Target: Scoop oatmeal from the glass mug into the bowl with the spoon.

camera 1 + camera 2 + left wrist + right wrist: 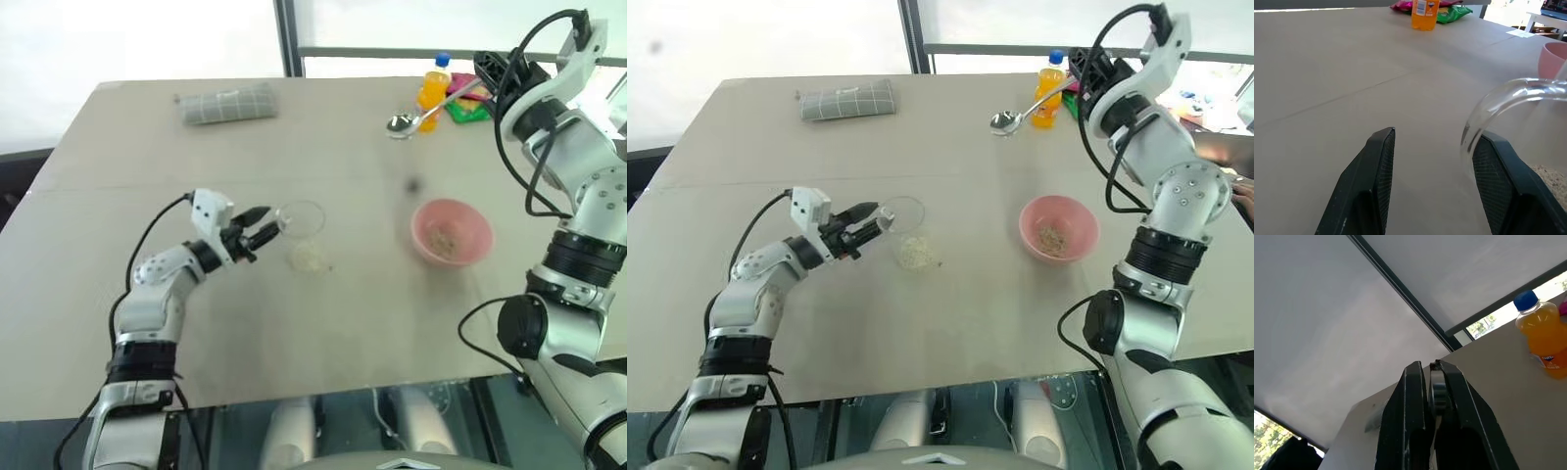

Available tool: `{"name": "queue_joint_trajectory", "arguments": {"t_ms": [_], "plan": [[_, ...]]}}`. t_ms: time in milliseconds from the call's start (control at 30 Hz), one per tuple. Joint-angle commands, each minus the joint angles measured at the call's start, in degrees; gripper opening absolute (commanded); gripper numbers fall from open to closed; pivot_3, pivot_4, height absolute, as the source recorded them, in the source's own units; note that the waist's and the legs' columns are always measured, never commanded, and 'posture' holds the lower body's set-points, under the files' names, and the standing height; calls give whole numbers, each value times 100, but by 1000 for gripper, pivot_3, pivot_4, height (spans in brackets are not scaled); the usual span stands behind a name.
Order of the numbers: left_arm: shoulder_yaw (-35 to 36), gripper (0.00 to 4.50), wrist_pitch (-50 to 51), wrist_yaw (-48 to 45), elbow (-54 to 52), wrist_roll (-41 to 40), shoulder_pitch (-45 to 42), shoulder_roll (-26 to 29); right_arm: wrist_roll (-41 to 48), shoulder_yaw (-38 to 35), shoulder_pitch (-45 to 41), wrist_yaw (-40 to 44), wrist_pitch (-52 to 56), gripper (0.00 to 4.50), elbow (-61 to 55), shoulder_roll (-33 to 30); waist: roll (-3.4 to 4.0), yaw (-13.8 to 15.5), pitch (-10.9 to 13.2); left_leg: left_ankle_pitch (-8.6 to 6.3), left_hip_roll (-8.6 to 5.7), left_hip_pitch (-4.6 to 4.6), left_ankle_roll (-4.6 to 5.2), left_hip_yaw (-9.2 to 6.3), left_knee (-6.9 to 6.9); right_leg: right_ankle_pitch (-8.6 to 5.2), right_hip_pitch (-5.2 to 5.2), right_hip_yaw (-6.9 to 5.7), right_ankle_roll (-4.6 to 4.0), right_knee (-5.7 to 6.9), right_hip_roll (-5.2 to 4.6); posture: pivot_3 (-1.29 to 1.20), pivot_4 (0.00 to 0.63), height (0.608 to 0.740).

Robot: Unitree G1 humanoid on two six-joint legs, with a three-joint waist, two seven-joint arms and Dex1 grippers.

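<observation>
The left pincer (263,228) lies low over the table (147,147) with its fingers spread, both fingers outside the rim of the glass mug (301,219), the mug just past its tips with a little oatmeal (308,258) at its base. The right pincer (1433,382) is raised and pressed together on the handle of the spoon (1017,113), whose oval end hangs out to its left. The bowl (1058,228) sits on the table below and nearer than that pincer, and the orange bottle (1049,88) stands just beside it.

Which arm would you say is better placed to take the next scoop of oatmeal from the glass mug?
The right. Its gripper is shut on the spoon, held raised beyond the pink bowl. The left gripper is at the glass mug, both fingers outside the rim, fit only to steady it.
</observation>
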Motion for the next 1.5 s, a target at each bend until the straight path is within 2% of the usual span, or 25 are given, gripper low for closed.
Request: {"name": "queue_joint_trajectory", "arguments": {"t_ms": [33, 200, 233, 400, 733, 867, 1000, 1133, 1300, 1500], "plan": [[-66, 2403, -161, -134, 17, 19, -132, -29, 176, -101, 16, -87, -129, 0, -383, -89, 0, -2, 0, 0, 0, 1, 0, 1, 0, 0, 0, 1, 0, 1, -1, 0, 150, 740], [-102, 2403, -170, -155, 79, 7, -225, -95, 210, -68, 157, -118, -168, 0, -476, -77, 0, -3, 0, -2, 2, 3, 4, -3, 0, 0, -2, 1, 0, 10, 1, 0, 150, 740], [-97, 1887, -162, -126, 89, 8, -256, -115, 224, -63, 179, -127, -180, 0, -490, -72, 0, -3, 0, -2, 2, 3, 4, -4, 0, 0, -2, 0, 0, 11, 1, 0, 150, 740], [-98, 33, -133, -29, 74, 27, -331, -185, 276, -44, 260, -197, -257, 0, -549, -11, 0, -3, 0, -3, 1, 2, 5, -2, 1, 0, -2, 2, 0, 10, 0, 0, 150, 740], [-215, 33, -44, 384, -155, 147, -464, -443, 460, 272, 140, 127, 17, 0, -695, -195, 0, 11, 0, -3, 1, 3, 6, -4, 1, 0, -1, 1, 0, 10, 0, 0, 150, 740], [-272, 33, -150, 767, 31, 390, -909, -633, 1054, 604, -275, 439, 455, 0, -843, -267, 2, 10, 1, -3, 0, -1, 6, -9, 1, 0, -3, 2, 0, 9, 1, 0, 150, 740], [-440, 33, -408, 904, 471, 658, -1310, -816, 1262, 1070, -362, 693, 762, 0, -1002, -260, 0, 9, 0, -4, 0, 0, 7, -8, 0, 0, -2, -1, 0, 6, 5, 0, 150, 740], [-510, 33, -674, 977, 852, 778, -1585, -1047, 853, 1548, -82, 1108, 758, 0, -1076, -444, 0, 13, 0, -4, 0, -2, 8, -5, 1, 0, 0, 0, 0, 0, 4, 0, 150, 740], [-533, 33, -960, 1017, 1331, 884, -1939, -1197, -235, 2369, 143, 1852, 525, 0, -1127, -1096, -1, 27, 1, -4, -5, -11, 8, -7, 3, 0, -4, -2, 1, -2, 1, 0, 150, 740], [-524, 33, -1181, 1066, 1837, 976, -2322, -1391, -1206, 3551, 457, 2557, 198, 0, -1529, -1199, -1, 9, 1, -4, -1, -8, 8, -10, 3, 0, -4, -2, 1, 1, 7, 0, 150, 740]]}}
